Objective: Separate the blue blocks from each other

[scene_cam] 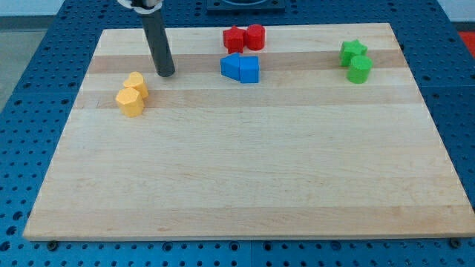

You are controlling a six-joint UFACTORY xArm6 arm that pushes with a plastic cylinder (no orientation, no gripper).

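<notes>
Two blue blocks touch each other near the view's top centre: a left blue block (pixel 231 66) and a right blue block (pixel 249 70). My tip (pixel 165 73) stands on the wooden board to their left, well apart from them, and just up and right of the yellow blocks. The rod rises from the tip toward the view's top.
Two red blocks (pixel 244 37) touch just above the blue pair. Two yellow blocks (pixel 132 94) sit at the left. A green star block (pixel 353 50) and a green cylinder (pixel 360 69) sit at the right. The wooden board (pixel 245 170) lies on a blue perforated table.
</notes>
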